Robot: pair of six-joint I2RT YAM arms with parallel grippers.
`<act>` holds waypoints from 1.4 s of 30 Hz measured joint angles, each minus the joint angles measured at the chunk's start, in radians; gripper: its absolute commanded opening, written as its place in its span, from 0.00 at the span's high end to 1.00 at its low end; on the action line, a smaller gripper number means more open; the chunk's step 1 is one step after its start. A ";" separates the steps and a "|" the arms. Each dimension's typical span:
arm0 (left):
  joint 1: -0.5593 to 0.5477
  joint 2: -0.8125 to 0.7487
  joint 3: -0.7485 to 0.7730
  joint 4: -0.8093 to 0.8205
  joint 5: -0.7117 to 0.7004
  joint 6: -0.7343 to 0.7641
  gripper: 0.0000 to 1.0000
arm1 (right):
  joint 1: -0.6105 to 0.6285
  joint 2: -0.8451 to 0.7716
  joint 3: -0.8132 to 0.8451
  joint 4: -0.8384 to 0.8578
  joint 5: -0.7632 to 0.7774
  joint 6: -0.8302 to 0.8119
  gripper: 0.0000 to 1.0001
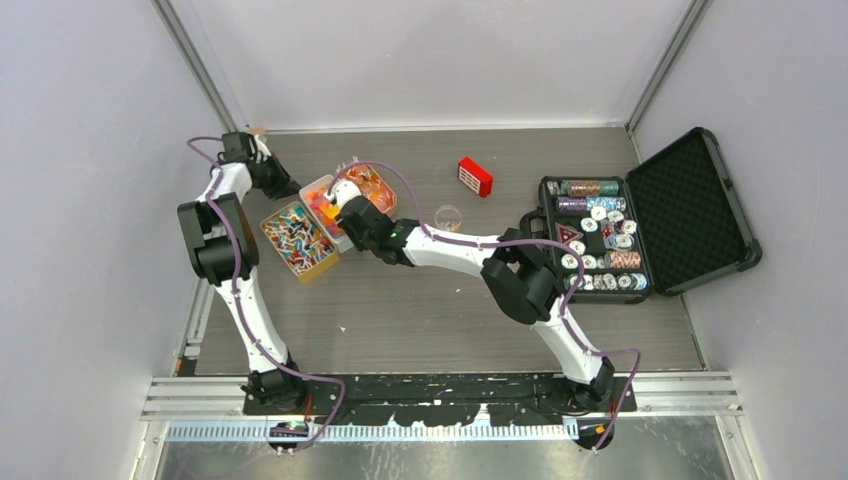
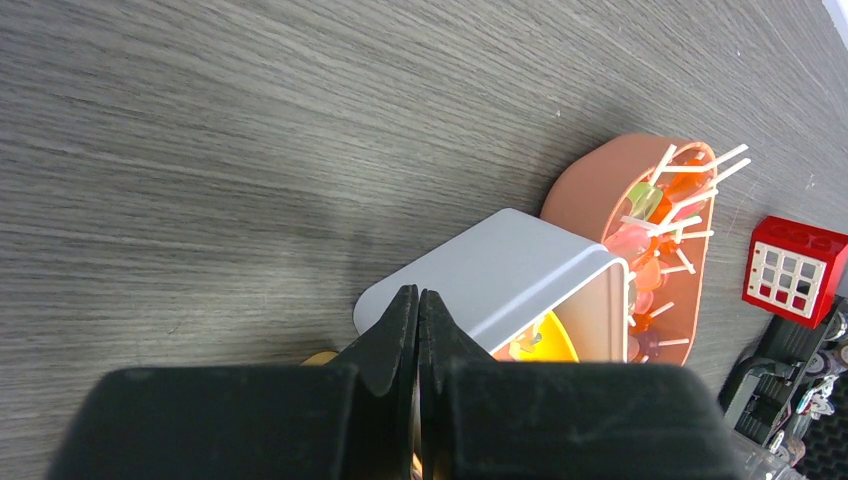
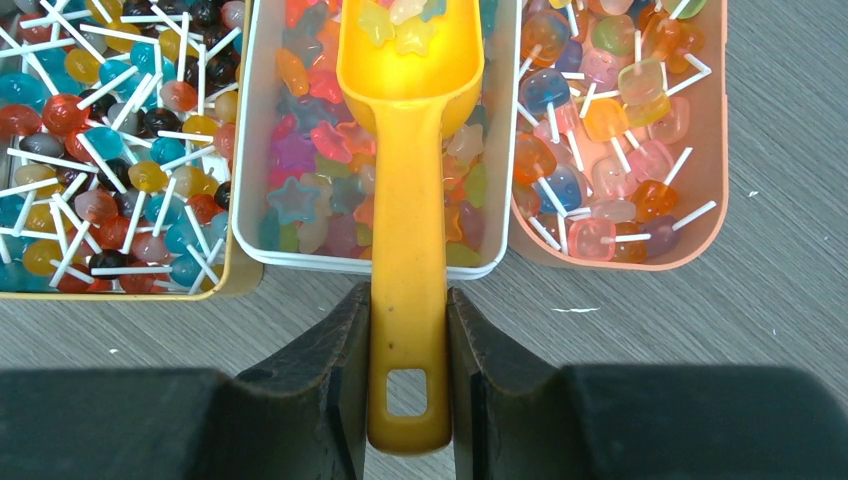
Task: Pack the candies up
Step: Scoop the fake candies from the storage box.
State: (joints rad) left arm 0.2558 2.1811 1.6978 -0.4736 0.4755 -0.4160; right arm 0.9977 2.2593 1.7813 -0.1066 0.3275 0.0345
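The candies (image 3: 310, 150) are small star-shaped gummies in many colours, filling a white tray (image 3: 250, 150). My right gripper (image 3: 408, 300) is shut on the handle of a yellow scoop (image 3: 410, 150). The scoop's bowl is over the white tray with a few pale gummies in it. In the top view the right gripper (image 1: 348, 208) is at the tray's near end. My left gripper (image 2: 419, 295) is shut and empty, just behind the white tray's outer wall (image 2: 500, 270). The scoop's bowl (image 2: 548, 340) shows inside the tray.
A yellow tray (image 3: 236, 275) of round lollipops sits to the left of the white tray, and an orange tray (image 3: 715, 200) of lollipops to the right. In the top view there are a small clear dish (image 1: 448, 215), a red box (image 1: 474, 176) and an open black case (image 1: 600, 235) of poker chips.
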 measured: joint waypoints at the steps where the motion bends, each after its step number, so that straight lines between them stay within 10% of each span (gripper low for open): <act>1: 0.000 0.000 0.000 -0.001 0.000 0.000 1.00 | -0.001 -0.005 -0.012 0.012 -0.003 0.001 1.00; 19: 0.000 0.000 0.018 -0.033 -0.003 -0.004 0.83 | -0.005 -0.131 -0.286 0.277 -0.012 -0.042 1.00; 26: -0.001 -0.001 0.065 -0.074 -0.004 -0.005 0.52 | -0.005 -0.161 -0.344 0.367 -0.021 -0.071 1.00; 30: -0.001 -0.011 0.089 -0.090 -0.005 -0.008 0.01 | -0.005 -0.177 -0.375 0.399 -0.036 -0.083 1.00; 42: -0.001 -0.155 0.135 -0.182 -0.003 -0.021 0.00 | -0.005 -0.373 -0.496 0.453 -0.040 -0.104 1.00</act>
State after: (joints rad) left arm 0.2546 2.0262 1.8324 -0.6559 0.4725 -0.4374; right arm 0.9924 1.8858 1.2850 0.3462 0.2871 -0.0696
